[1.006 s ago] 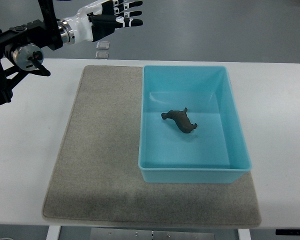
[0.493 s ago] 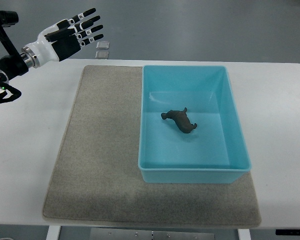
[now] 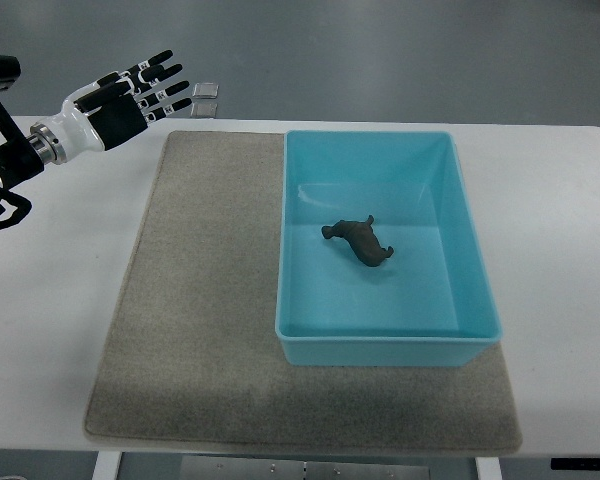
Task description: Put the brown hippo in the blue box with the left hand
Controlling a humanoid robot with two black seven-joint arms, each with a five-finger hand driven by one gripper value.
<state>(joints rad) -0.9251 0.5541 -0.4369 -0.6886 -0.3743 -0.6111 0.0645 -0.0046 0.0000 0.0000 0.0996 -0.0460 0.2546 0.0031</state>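
Note:
The brown hippo point(image 3: 359, 241) lies on its side on the floor of the blue box point(image 3: 485, 290), near the middle. The box stands on the right part of a grey mat point(image 3: 200, 300). My left hand point(image 3: 130, 95) hovers over the table's far left corner, well away from the box, with its fingers spread and nothing in them. Its arm comes in from the left edge. The right arm does not show.
The mat lies on a white table point(image 3: 50, 320). Beyond the table's far edge, two small pale squares point(image 3: 207, 89) lie on the grey floor. The table's right edge runs past the box.
My left hand has drawn back to the left and lowered toward the table's far left corner, staying open. The hippo and box have not moved.

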